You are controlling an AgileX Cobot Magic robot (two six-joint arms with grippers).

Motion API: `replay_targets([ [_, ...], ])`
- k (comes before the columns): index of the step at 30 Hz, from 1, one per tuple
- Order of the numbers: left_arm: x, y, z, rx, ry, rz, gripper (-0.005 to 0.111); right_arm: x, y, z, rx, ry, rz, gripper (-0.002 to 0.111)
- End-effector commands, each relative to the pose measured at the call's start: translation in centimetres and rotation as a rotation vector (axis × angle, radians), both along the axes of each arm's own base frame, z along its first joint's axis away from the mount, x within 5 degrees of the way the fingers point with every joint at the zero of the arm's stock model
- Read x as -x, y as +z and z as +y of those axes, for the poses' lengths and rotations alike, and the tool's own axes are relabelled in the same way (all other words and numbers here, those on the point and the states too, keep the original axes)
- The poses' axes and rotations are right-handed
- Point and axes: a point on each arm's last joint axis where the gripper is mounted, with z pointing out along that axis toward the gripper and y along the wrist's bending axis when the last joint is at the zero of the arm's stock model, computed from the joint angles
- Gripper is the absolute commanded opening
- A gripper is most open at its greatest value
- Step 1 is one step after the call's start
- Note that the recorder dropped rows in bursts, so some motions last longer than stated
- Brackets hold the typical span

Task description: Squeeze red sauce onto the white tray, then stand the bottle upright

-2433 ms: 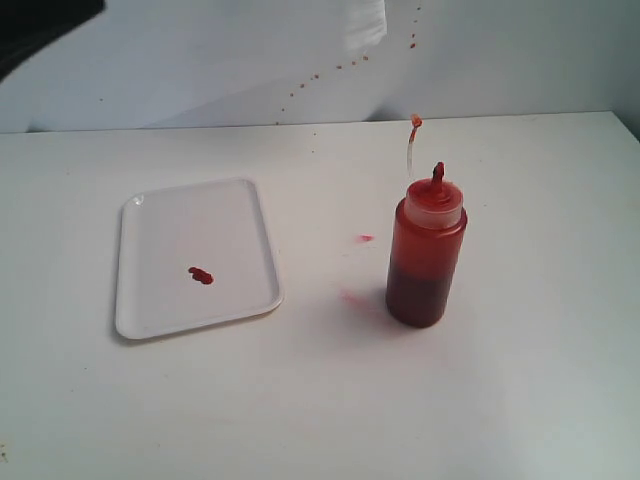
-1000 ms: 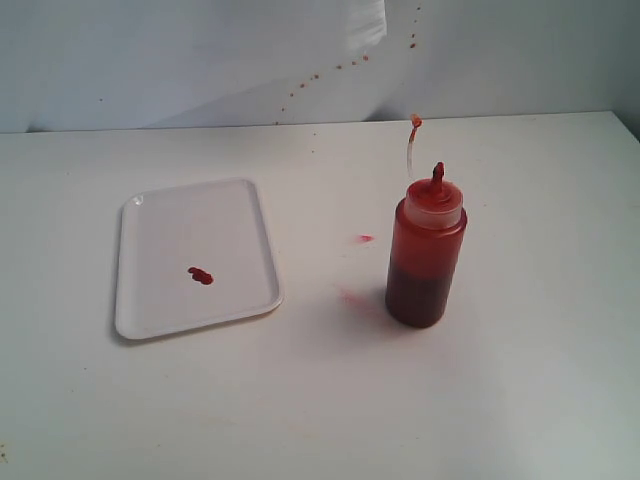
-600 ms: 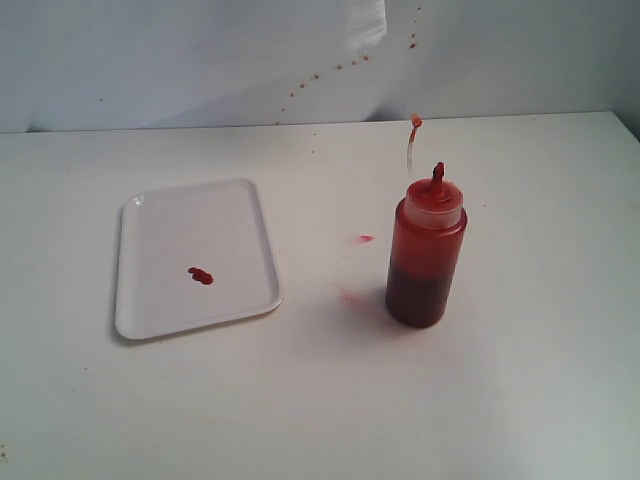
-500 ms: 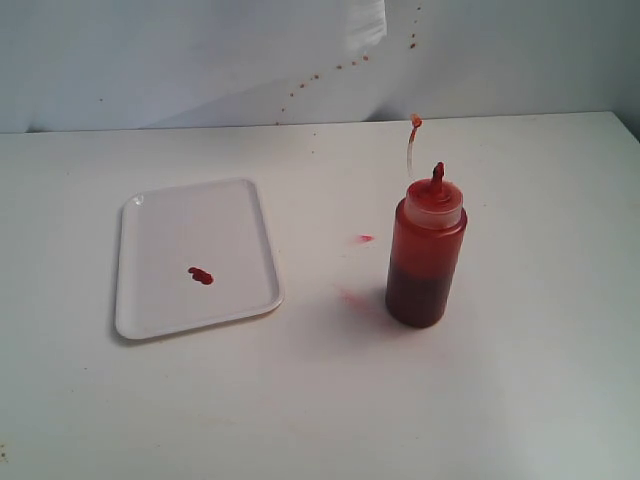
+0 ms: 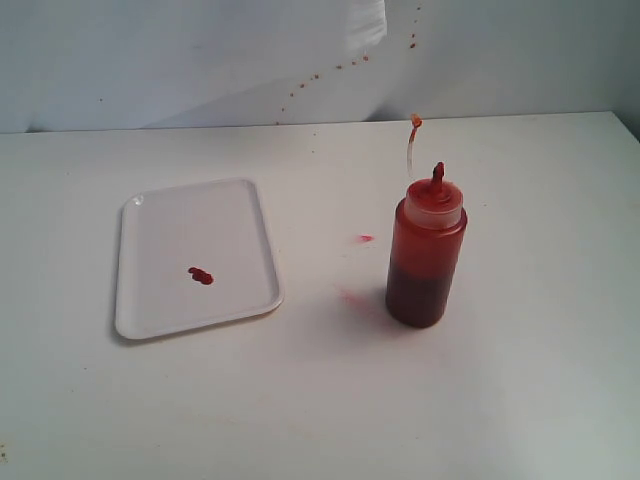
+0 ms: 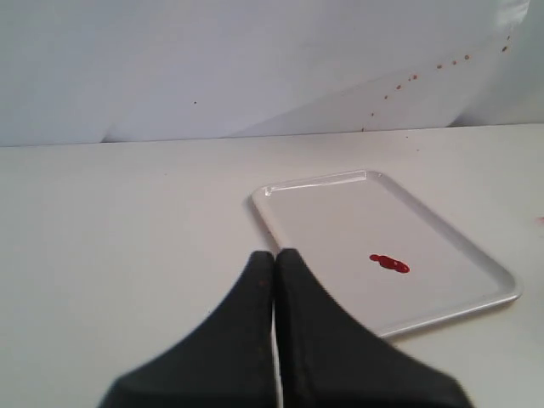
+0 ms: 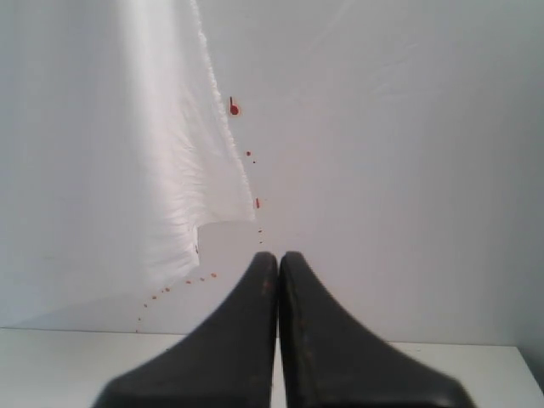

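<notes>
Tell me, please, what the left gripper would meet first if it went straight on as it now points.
Probably the white tray: the shut left gripper points at its near rim. Depth is unclear, so the table might come first.

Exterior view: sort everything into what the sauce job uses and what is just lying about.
Job:
white tray
red sauce, a blob on the tray
bottle, standing upright

Lying about:
pink smears beside the bottle
red wall specks

White table (image 5: 520, 400) w/ two pinkish smears (image 5: 365, 238), red specks (image 5: 320, 76) on white backdrop (image 5: 150, 60) behind.
</notes>
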Motion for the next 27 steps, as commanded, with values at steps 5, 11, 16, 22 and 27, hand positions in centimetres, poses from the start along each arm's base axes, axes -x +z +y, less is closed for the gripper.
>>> replay_targets([
  [5,0.0,-0.2,0.0,0.001,0.006,0.01,0.0,0.2,0.0,0.0,-0.009,-0.003,0.001,0.001],
  [11,0.1,-0.5,0.1,0.0,0.01,0.048,0.0,0.2,0.0,0.0,-0.009,-0.003,0.001,0.001],
  [16,0.1,-0.7,0.4,-0.004,0.062,0.064,0.0,0.2,0.0,0.0,-0.009,-0.003,0.001,0.001],
  [22,0.1,-0.7,0.8,-0.002,0.135,0.062,0.0,0.2,0.0,0.0,-0.009,-0.003,0.001,0.001],
  [27,0.1,-0.7,1.1,-0.002,0.188,0.062,0.0,0.2,0.0,0.0,-0.009,-0.003,0.001,0.001],
])
